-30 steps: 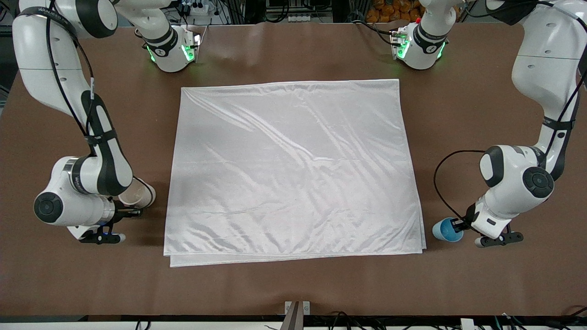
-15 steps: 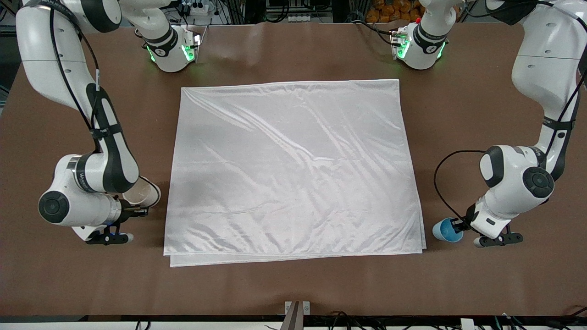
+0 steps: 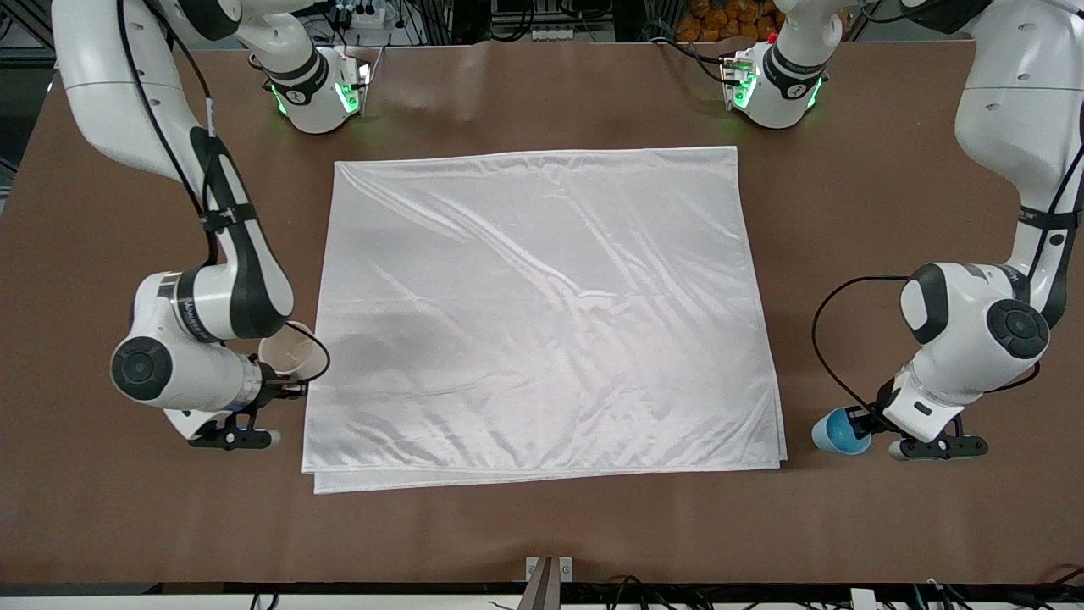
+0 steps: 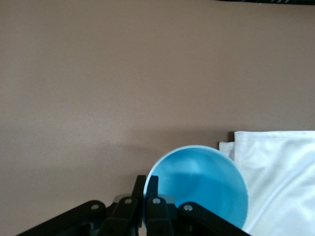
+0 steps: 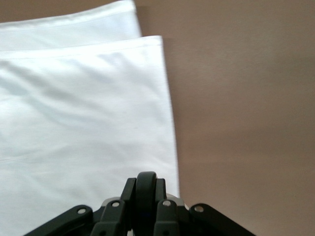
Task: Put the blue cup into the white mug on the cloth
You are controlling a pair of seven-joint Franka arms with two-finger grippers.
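Observation:
The blue cup (image 3: 838,431) is by the cloth's (image 3: 542,313) near corner at the left arm's end of the table. My left gripper (image 3: 865,422) is shut on its rim; the left wrist view shows the cup's blue inside (image 4: 202,189) with one finger in and one out (image 4: 146,188). My right gripper (image 3: 286,390) is shut on the white mug's black handle (image 5: 146,189). The white mug (image 3: 286,352) is at the cloth's edge at the right arm's end, and its body is mostly hidden in the right wrist view.
The brown table (image 3: 542,534) surrounds the doubled cloth, whose folded corner shows in the left wrist view (image 4: 275,167) and the right wrist view (image 5: 83,123). Both arm bases (image 3: 318,93) stand along the edge farthest from the front camera.
My right arm has carried the white mug toward the cloth's edge. My left arm has shifted the blue cup slightly away from the cloth's corner.

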